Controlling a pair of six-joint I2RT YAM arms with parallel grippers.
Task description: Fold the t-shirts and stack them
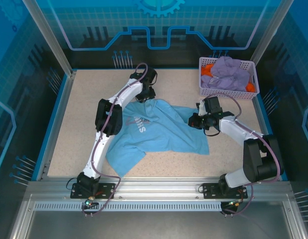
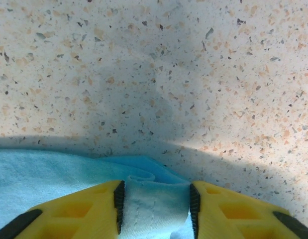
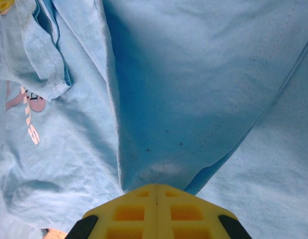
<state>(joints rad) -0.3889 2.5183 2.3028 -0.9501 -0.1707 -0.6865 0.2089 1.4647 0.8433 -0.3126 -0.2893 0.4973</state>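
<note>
A light sky-blue t-shirt lies spread and rumpled on the speckled table, its white and pink lettering facing up. At the shirt's far edge my left gripper points down. In the left wrist view its yellow fingers stand partly open astride a raised fold of the blue cloth, which fills the gap between the pads. My right gripper is at the shirt's right side. In the right wrist view it is shut on a pinch of the blue t-shirt, and the cloth pulls taut from its tip.
A lavender mesh basket stands at the back right, holding a purple t-shirt and an orange one. Blue walls and metal rails ring the table. Bare tabletop lies to the left of the shirt and beyond it.
</note>
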